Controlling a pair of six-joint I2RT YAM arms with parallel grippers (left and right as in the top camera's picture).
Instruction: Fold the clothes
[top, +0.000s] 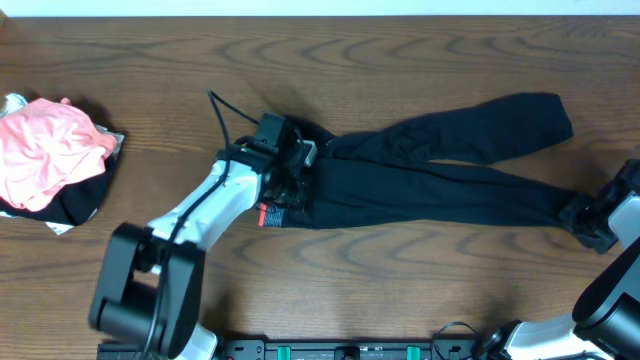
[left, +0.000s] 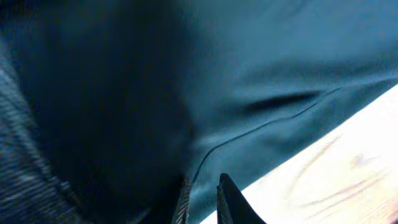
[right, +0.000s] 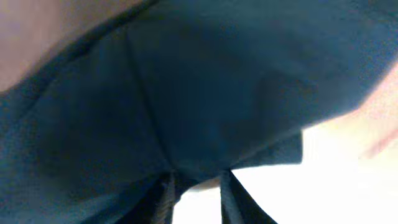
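Note:
The clothes (top: 440, 170) are black leggings stretched across the table's middle, both legs running right; a bit of coral-red trim (top: 270, 215) shows at the waist end. My left gripper (top: 290, 180) sits on that waist end. In the left wrist view its jaws (left: 204, 186) stand narrow, with dark fabric (left: 186, 81) beneath them. At the far right, my right gripper (top: 585, 215) is at the lower leg's end. Its fingers (right: 197, 177) stand apart with bright table between them, and the leg's hem (right: 249, 149) lies across their tips.
A crumpled pile of pink and black garments (top: 50, 160) lies at the table's left edge. A black cable (top: 225, 115) loops up behind the left wrist. The arm bases stand along the front edge (top: 330, 350).

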